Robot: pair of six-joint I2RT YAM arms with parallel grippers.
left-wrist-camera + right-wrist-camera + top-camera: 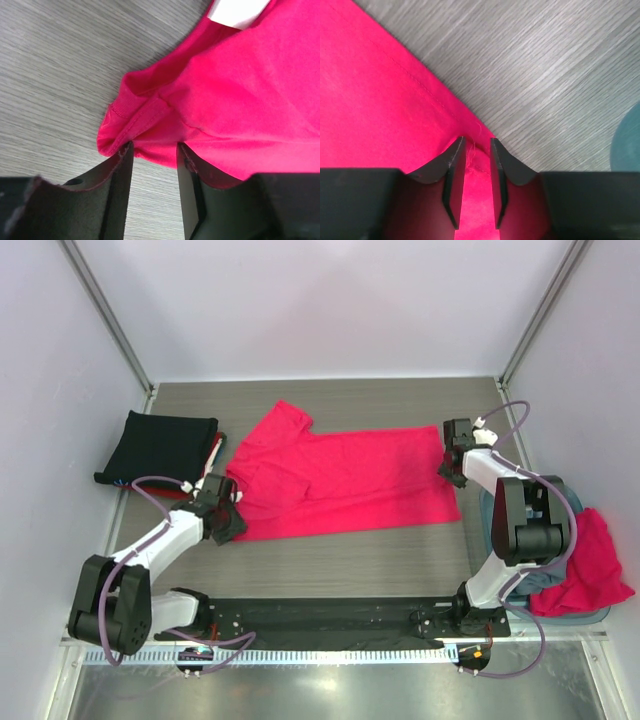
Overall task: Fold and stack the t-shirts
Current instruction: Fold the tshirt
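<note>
Where the black shirt (160,445) sits: far left of the table (400,550), folded. We'd guess that's the stack spot.
Left gripper (232,523): down at the pink shirt's near-left corner. Jaws are apart, and the bunched shoulder seam is right at the tips, not between them.
Pink shirt (350,480): spread flat mid-table. Its long axis runs left-right, with the collar end and white label (235,12) to the left and the hem to the right.
Right gripper (449,468): at the middle of the hem edge. There's only a narrow gap between the jaws, straddling the cloth edge, and as far as we can see it's not pinching.
Spare pile (590,560): off the right edge behind the right arm, red on top of grey-blue, untouched.
What it all hangs on: each arm has its own end of the shirt, left at a corner, right mid-edge. We reckon any fold runs along that left-right axis, and both grippers need to close before lifting or one end just drags.
</note>
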